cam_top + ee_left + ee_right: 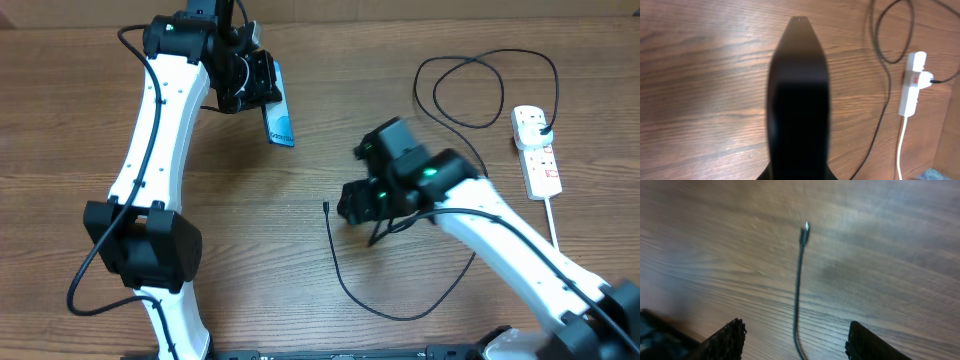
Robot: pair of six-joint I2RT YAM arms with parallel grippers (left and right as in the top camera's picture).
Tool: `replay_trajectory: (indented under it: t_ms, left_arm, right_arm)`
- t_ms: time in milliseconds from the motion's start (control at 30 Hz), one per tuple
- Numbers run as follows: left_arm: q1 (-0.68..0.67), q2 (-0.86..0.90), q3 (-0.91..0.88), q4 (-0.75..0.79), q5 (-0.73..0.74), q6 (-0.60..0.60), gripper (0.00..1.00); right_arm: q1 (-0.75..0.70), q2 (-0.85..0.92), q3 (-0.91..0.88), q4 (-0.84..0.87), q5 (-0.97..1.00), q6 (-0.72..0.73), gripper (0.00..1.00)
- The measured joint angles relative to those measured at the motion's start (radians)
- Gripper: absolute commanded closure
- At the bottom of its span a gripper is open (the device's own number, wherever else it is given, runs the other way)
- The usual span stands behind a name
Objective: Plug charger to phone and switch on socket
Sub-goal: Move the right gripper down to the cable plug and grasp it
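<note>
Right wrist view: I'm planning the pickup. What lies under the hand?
Under the right hand, the charger lies on the table, running below the open fingers, connector tip beyond them. The fingers hide the wood at both lower corners.

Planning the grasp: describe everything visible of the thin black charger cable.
The thin, matte black charger cable lies slack on the wooden table. Its metal-tipped connector rests free, pointing away from the right gripper, whose open fingers hover well above the cord without visibly touching. It passes under that arm, loops, and ends at the white power strip.
</note>
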Motion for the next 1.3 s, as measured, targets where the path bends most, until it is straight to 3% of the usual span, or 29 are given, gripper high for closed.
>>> replay_trajectory:
  t_ms: [533,800,1067,1100,1167,1200,1267,1300]
  left_arm:
    - [0.003,0.173,-0.001,-0.01,0.06,0.0,0.96]
    - [0.003,0.173,-0.001,-0.021,0.076,0.004,0.96]
    - [0.003,0.173,-0.001,-0.021,0.076,0.004,0.96]
    - [0.003,0.173,-0.001,-0.022,0.076,0.005,0.96]
    - [0.003,0.173,-0.001,-0.023,0.076,0.005,0.96]
    - [0.003,0.173,-0.001,-0.023,0.08,0.005,0.96]
    - [0.003,0.173,-0.001,-0.021,0.085,0.007,0.96]
    - [0.003,0.173,-0.001,-0.021,0.088,0.007,0.96]
  right_arm:
    - [0.229,0.356,-0.014,0.09,0.241,0.102,0.41]
    - [0.217,0.333,-0.065,0.103,0.296,0.185,0.44]
    - [0.016,0.327,-0.065,0.014,0.32,0.182,0.42]
    - [-0.01,0.327,-0.065,0.018,0.312,0.168,0.39]
    - [-0.04,0.327,-0.065,0.033,0.293,0.15,0.07]
    - [-0.056,0.329,-0.065,0.06,0.273,0.14,0.0]
    - [-0.077,0.332,-0.063,0.105,0.242,0.131,0.0]
    - [-0.085,0.332,-0.062,0.122,0.229,0.13,0.06]
